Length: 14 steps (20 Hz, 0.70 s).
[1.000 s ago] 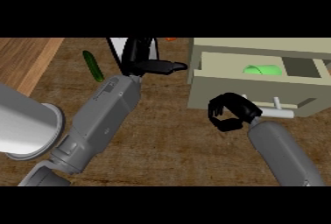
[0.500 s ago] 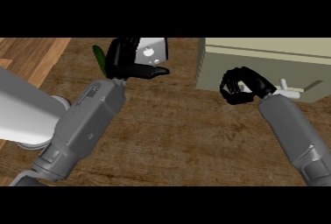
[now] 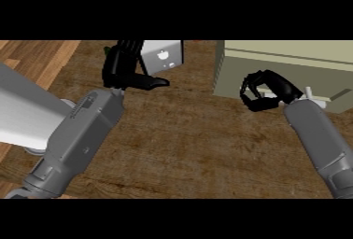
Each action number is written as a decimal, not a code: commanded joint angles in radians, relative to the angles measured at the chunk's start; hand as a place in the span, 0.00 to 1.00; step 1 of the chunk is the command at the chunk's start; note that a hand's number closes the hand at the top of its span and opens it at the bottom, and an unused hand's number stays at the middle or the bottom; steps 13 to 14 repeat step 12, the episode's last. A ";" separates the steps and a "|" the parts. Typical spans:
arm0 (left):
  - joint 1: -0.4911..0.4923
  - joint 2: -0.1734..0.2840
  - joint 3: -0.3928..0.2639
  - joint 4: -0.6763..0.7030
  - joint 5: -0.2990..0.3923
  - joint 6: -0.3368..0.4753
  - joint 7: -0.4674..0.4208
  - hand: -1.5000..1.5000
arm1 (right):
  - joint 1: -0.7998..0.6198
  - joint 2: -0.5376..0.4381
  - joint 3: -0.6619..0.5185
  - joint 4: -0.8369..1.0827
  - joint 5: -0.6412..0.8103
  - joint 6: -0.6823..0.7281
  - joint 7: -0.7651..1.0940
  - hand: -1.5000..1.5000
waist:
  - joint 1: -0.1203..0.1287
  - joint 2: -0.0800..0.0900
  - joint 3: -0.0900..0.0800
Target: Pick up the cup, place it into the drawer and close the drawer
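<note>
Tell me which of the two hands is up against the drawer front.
The right hand, fingers curled, against the beige drawer; the left hand is beside the white box.

Counter top (image 3: 186, 140) of dark brown wood grain, seen from steeply above. A lighter wooden strip (image 3: 38, 56) borders it at the upper left. A beige drawer cabinet (image 3: 289, 70) stands on the counter at the upper right, its front closed. A white box-like object (image 3: 163, 56) rests on the surface near the top edge, left of the cabinet
</note>
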 commanded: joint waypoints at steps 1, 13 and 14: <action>0.022 0.023 -0.011 -0.019 -0.004 -0.024 0.014 0.00 | -0.175 -0.107 -0.085 0.044 -0.004 -0.083 0.087 1.00 | 0.053 0.013 -0.010; 0.053 0.020 -0.012 -0.042 0.007 -0.057 0.012 0.00 | -0.160 -0.148 -0.106 -0.014 -0.059 0.001 0.089 1.00 | 0.056 0.019 -0.012; 0.053 0.020 -0.012 -0.042 0.007 -0.057 0.012 0.00 | -0.160 -0.148 -0.106 -0.014 -0.059 0.001 0.089 1.00 | 0.056 0.019 -0.012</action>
